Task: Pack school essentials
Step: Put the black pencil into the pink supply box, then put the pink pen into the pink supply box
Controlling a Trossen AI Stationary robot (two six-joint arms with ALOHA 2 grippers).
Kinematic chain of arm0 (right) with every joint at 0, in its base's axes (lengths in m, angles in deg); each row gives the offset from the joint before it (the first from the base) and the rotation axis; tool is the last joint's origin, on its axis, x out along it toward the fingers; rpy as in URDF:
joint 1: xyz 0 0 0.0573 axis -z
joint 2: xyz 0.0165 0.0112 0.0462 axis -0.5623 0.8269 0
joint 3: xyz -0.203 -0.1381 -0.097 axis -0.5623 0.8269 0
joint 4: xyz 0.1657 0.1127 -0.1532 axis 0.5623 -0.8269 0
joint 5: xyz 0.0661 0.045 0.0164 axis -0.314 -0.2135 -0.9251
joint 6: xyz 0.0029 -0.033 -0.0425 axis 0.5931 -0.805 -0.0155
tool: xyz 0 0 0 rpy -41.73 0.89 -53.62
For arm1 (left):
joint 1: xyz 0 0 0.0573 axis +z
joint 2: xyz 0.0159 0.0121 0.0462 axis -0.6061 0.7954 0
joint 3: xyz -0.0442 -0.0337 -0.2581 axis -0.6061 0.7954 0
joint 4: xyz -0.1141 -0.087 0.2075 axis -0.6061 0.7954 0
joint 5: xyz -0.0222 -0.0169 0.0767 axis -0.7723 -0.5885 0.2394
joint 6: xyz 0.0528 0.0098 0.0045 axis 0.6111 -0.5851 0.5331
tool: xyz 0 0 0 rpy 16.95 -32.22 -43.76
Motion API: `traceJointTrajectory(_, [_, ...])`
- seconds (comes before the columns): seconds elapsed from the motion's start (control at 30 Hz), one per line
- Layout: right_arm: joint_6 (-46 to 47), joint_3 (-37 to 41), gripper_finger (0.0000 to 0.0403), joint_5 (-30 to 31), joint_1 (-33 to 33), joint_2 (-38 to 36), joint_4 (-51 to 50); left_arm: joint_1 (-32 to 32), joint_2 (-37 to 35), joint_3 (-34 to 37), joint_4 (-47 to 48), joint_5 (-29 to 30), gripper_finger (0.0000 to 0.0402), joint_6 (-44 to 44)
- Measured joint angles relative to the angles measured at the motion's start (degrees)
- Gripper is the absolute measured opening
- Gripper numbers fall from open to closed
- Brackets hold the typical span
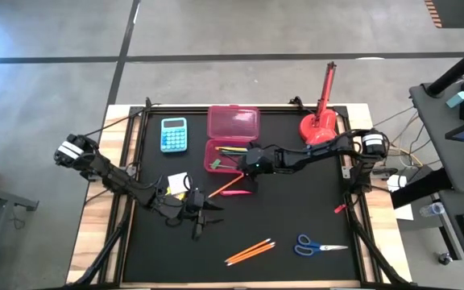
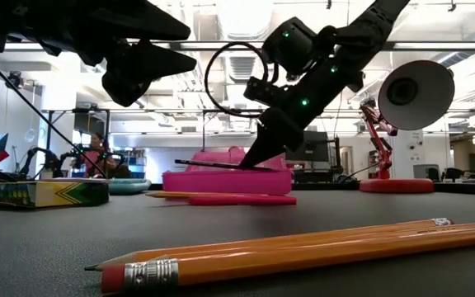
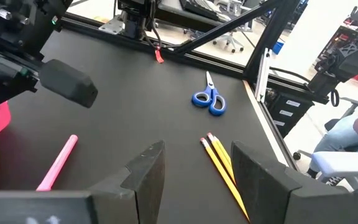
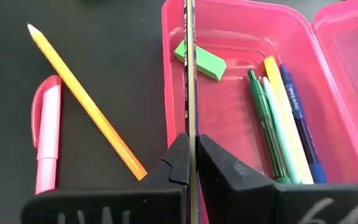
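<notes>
The pink case (image 1: 230, 155) lies open at the table's far middle, its tray holding a green eraser (image 4: 201, 61) and several pens (image 4: 284, 118). My right gripper (image 4: 191, 158) hovers over the tray's near-right part, shut on a thin dark pencil (image 2: 217, 165). An orange pencil (image 4: 86, 102) and a pink highlighter (image 4: 47, 134) lie on the mat beside the tray. My left gripper (image 3: 197, 180) hangs open over the mat's near left, with nothing between its fingers. Three orange pencils (image 1: 250, 251) and blue-handled scissors (image 1: 316, 246) lie near the front edge. A small pack (image 1: 177, 182) lies left of centre. My right gripper pinches the dark pencil's shaft (image 4: 190, 124) between its two fingers. The fingers slant down from the table's right, and the pencil runs on ahead of them. It is lifted clear and lies about level just above the case's tray (image 2: 225, 181).
A light-blue calculator (image 1: 174, 134) lies left of the case's raised lid (image 1: 234, 122). A red desk lamp (image 1: 321, 121) stands at the far right. A metal frame borders the black mat (image 1: 296, 209), which has free room at its right middle.
</notes>
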Motion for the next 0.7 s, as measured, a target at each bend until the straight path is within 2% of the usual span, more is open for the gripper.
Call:
traceJointTrajectory(0.2, [1.43, -0.04, 0.0018, -0.04, 0.00, -0.04, -0.25, 0.00, 0.00, 0.00, 0.00, 0.00, 0.0164, 0.00])
traceJointTrajectory(0.5, [2.46, -0.04, 0.0094, 0.09, 0.00, -0.14, -0.95, 0.02, 0.00, 0.00, 0.00, 0.00, 0.0164, 0.02])
traceJointTrajectory(0.7, [1.90, 0.09, 0.0123, 0.76, 0.00, -3.12, -3.70, 0.07, 0.00, 0.01, 0.01, -0.02, 0.0164, -0.02])
